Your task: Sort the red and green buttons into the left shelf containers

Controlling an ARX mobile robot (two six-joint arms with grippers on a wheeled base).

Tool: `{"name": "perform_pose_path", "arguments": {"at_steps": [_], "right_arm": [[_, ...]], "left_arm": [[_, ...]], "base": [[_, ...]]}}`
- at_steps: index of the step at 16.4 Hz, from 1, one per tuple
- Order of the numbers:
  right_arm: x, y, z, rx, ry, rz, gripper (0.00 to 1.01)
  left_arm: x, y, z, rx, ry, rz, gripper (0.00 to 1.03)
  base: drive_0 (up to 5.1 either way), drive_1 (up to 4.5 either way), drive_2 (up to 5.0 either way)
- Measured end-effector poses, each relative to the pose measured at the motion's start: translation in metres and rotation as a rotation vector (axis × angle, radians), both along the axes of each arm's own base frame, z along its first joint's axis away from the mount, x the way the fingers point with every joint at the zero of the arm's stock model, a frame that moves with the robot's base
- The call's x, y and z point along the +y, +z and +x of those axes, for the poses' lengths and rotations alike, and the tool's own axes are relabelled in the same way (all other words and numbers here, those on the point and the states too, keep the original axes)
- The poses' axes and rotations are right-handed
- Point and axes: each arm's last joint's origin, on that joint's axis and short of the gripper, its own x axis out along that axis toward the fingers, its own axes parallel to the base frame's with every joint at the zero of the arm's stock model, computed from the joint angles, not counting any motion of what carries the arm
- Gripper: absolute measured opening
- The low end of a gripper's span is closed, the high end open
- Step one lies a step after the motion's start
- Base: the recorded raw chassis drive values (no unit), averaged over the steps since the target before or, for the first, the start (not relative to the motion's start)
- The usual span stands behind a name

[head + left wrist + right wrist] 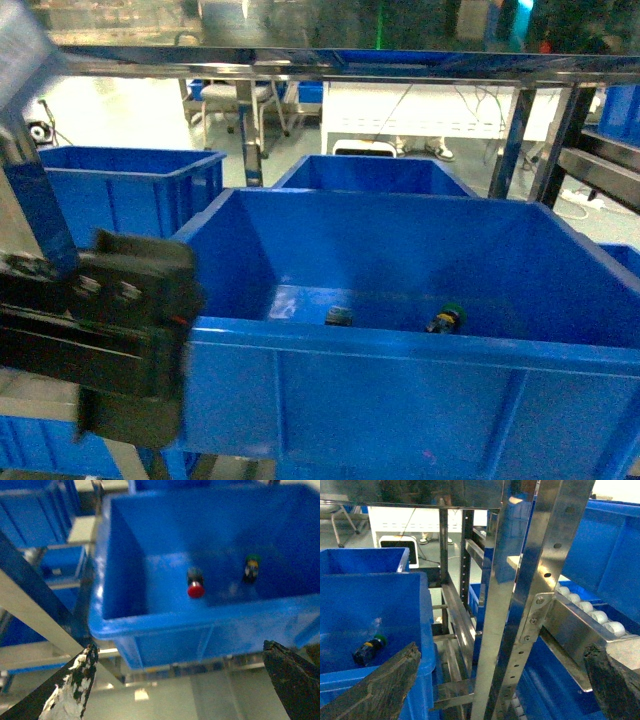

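A red-capped button [195,587] and a green-capped button [251,566] lie apart on the floor of a large blue tote [150,630]. In the head view the green button [447,318] lies right of the other, dark-looking button [339,316]. My left gripper [179,647] hangs open and empty outside the tote's near wall, below its rim. My right gripper [502,650] is open and empty beside a steel shelf post [520,605]; the green button [369,650] lies to its left. More blue totes [130,190] stand on the left.
My blurred left arm [120,330] fills the head view's lower left. Another blue tote [375,172] stands behind the big one. A steel shelf beam [330,62] runs overhead. A roller track [590,612] and blue bins sit to the right of the post.
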Motion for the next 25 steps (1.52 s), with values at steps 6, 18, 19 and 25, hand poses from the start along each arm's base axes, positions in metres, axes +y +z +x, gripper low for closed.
{"name": "perform_pose_path", "arguments": {"at_steps": [6,18,19,25], "right_arm": [[0.000,0.000,0.000,-0.001,0.000,0.000,0.98],[0.002,-0.018,-0.015,-0.138,0.335,0.033,0.02],[0.002,-0.021,-0.016,-0.148,0.335,0.032,0.02],[0.002,-0.025,-0.016,-0.145,0.334,0.032,0.02]], "left_arm": [[0.030,0.065,-0.032,-0.450,0.209,-0.159,0.98],[0.083,-0.002,-0.064,-0.535,0.185,-0.052,0.02],[0.086,-0.006,-0.066,-0.538,0.185,-0.053,0.02],[0.100,-0.019,-0.076,-0.534,0.182,-0.052,0.02]], "base": [[0.0,0.00,0.0],[0.0,0.00,0.0],[0.0,0.00,0.0],[0.0,0.00,0.0]]}}
